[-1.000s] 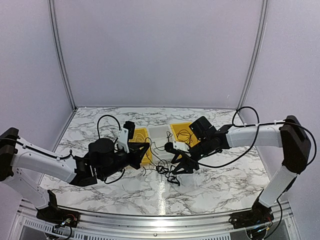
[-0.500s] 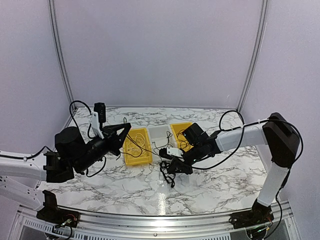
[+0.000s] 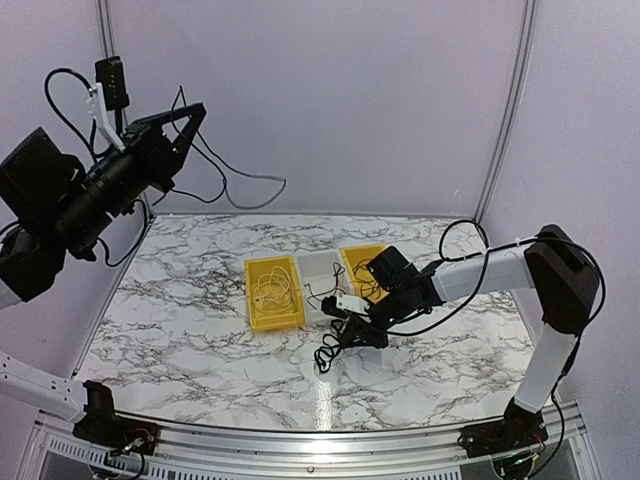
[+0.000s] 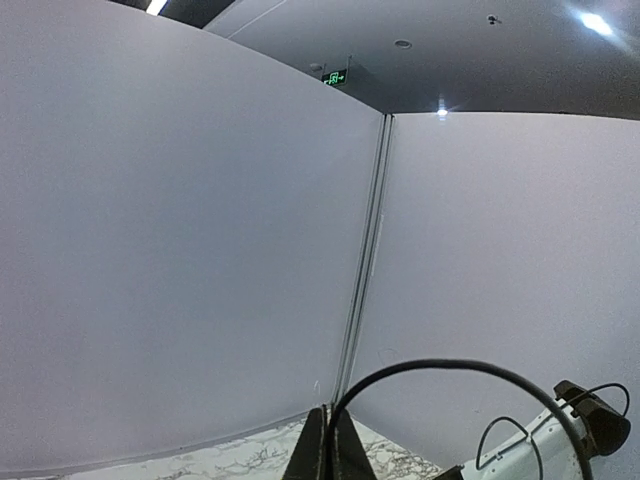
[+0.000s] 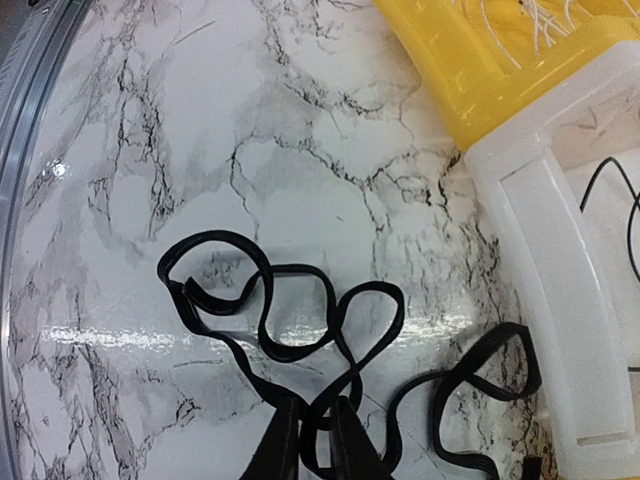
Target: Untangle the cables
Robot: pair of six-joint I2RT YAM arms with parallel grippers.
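My left gripper [image 3: 190, 112] is raised high at the upper left, well above the table. It is shut [image 4: 328, 440] on a thin black cable [image 4: 440, 365] that arcs away from its tips. In the top view that cable [image 3: 245, 178] hangs in a loose curve in front of the back wall. My right gripper [image 3: 340, 335] is low over the marble table. In its wrist view its jaws [image 5: 318, 415] are shut on a strand of a looped black cable tangle [image 5: 280, 310] lying on the marble. A pale cable [image 3: 268, 290] lies in the left yellow bin.
Three bins stand side by side mid-table: a yellow bin [image 3: 252, 300], a white bin [image 3: 318, 258] with thin black cords, and another yellow bin [image 3: 352, 252]. The white bin's rim [image 5: 540, 230] is just right of the tangle. Grey walls enclose the table.
My left arm has swung from above the table up and to the left, carrying the black cable with it. My right gripper has shut on the tangle and shifted slightly left.
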